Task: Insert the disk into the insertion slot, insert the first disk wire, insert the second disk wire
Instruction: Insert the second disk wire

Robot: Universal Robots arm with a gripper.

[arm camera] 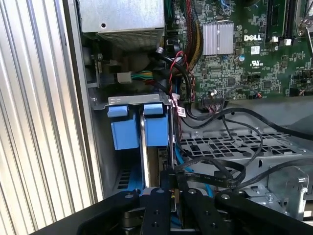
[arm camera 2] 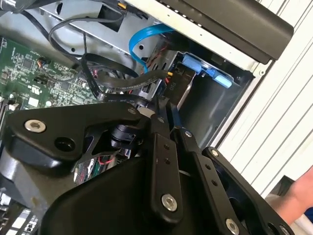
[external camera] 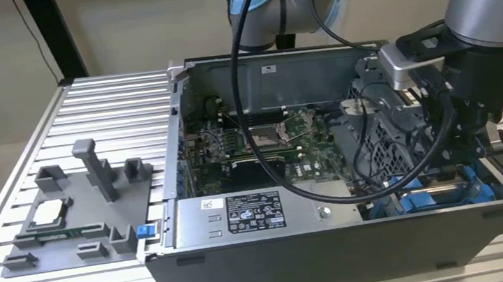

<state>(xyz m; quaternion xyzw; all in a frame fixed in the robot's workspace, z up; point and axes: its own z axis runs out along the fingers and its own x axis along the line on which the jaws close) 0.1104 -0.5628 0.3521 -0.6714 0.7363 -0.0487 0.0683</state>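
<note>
Disk (arm camera: 155, 161) sits on edge in the blue-railed slot (arm camera: 124, 132), in the case's (external camera: 339, 258) corner. Gripper (arm camera: 171, 188) jaws nearly closed at its edge, grip unclear. Rigid, heavyish, shock-sensitive; best held by the carrier sides. Cables (arm camera: 215, 166) crowd alongside.

An open PC case (external camera: 356, 242) is set on the desk (external camera: 97, 94), w/ a fixture tray (external camera: 72, 216) placed beside it on the exterior view's left. Inside the case, the motherboard (external camera: 262, 147) is seen toward the back-centre, the power supply (external camera: 259, 214) along the near wall, and the insertion slot (external camera: 444, 194) in the near corner at the exterior view's right. The gripper (arm camera: 172, 196) is lowered into that corner, just above the slot's rails (arm camera: 137, 129), w/ cables (arm camera: 215, 166) draped beside it.
</note>
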